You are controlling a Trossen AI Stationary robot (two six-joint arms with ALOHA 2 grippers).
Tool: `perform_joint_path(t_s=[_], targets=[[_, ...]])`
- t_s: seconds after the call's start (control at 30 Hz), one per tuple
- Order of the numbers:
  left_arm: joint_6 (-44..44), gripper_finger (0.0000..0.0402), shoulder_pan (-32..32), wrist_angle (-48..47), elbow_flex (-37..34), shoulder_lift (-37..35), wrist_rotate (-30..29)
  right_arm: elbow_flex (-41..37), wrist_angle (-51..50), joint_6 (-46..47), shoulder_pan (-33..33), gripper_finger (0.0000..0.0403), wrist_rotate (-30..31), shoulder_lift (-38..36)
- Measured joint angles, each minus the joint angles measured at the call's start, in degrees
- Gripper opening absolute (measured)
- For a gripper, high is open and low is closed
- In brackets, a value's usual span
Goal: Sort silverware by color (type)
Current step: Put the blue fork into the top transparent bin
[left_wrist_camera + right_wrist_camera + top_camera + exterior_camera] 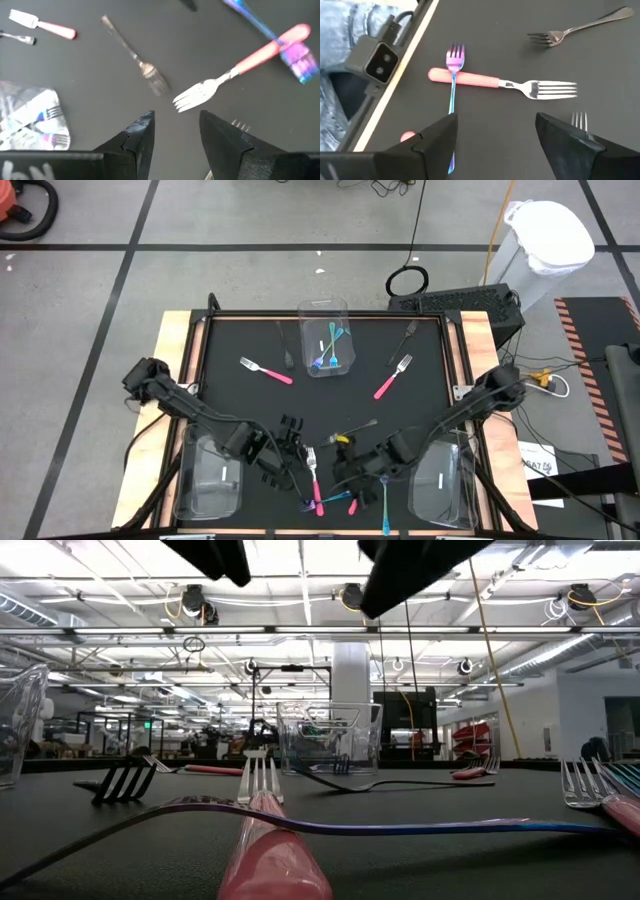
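Left gripper: fingers apart, empty, above pink-handled fork | right gripper: wide apart, empty, near iridescent fork | bench

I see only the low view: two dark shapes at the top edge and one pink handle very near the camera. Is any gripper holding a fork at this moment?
Observer: No. The left wrist view shows the left gripper open and empty, with a pink-handled fork lying just ahead of it.
Operator: And the right one?
Observer: The right gripper is open and empty too. Ahead of it a purple-blue fork crosses what seems to be that same fork's handle.
Operator: What is inside the clear bin far behind?
Observer: From above, the far bin holds teal and blue-handled forks.
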Motion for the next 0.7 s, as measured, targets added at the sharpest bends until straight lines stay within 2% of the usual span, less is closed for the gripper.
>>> perform_joint_path(t_s=[0.2,0.37,0.53,0.7], targets=[[0.3,0.0157,0.3,8.1,-10.9,-9.6,-1.5,3.2,0.3,-1.2,0.0,0.0265,-1.5,4.9],[-3.3,0.0157,0.3,13.0,-19.4,-18.6,-5.5,3.4,-0.1,0.4,1.1,0.0265,-1.5,6.6],[-8.0,0.0157,0.2,14.6,-24.0,-24.2,-7.9,3.3,0.1,4.9,1.6,0.0265,-1.4,6.6],[-7.8,0.0157,0.3,16.2,-25.9,-25.8,-8.9,2.8,1.2,6.3,4.1,0.0265,-1.3,8.7]])
